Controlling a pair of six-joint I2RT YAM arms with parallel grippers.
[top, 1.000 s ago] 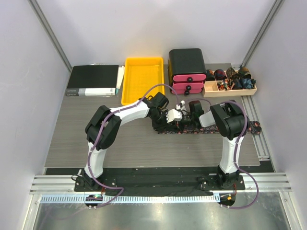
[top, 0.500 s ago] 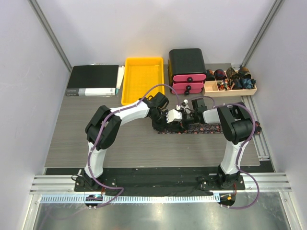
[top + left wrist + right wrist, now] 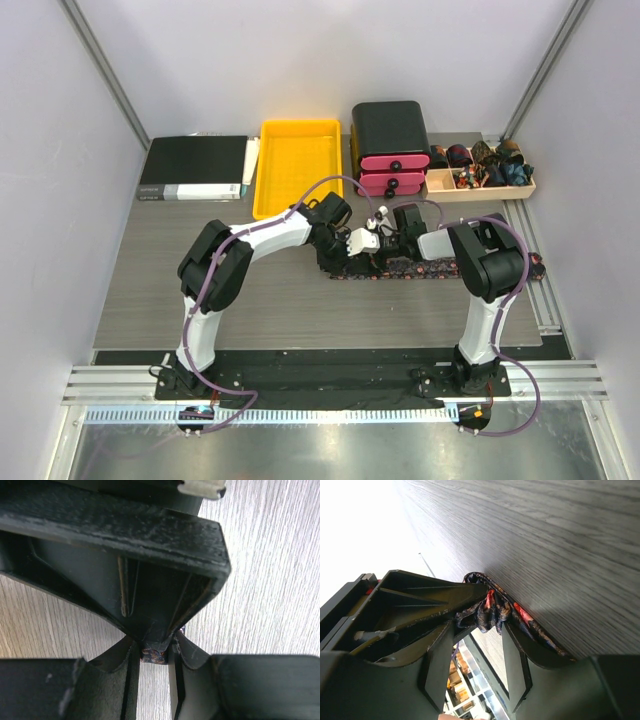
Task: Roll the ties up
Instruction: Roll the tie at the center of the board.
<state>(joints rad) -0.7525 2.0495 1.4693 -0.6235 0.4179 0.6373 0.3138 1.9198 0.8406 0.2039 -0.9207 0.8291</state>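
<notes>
**Tie (image 3: 425, 270) pinched at its left end, laid along the table (image 3: 150, 290)**

Left gripper (image 3: 152, 648): jaws nearly together, pinching a small fold of the tie's speckled fabric between the fingers (image 3: 125, 680), close over the wood-grain surface. Right gripper (image 3: 479, 622): jaws about half apart, with a bunched fold of the tie sitting in the gap and a strip of it trailing along one finger; no clamping shows. The two grippers meet tip to tip over the tie's left end, near the middle of the table. From there the tie runs to the right as a flat, nearly straight strip. It passes under the right arm (image 3: 485, 265) and ends near the table's right edge. Along the far edge, left to right, stand a black binder (image 3: 195, 168), a yellow tray (image 3: 297, 165), a black cabinet (image 3: 390, 128) with two pink drawers (image 3: 392, 172), and a wooden box (image 3: 480, 190) holding dark fabric rolls (image 3: 470, 158). All of these stand well apart from the tie.
</notes>
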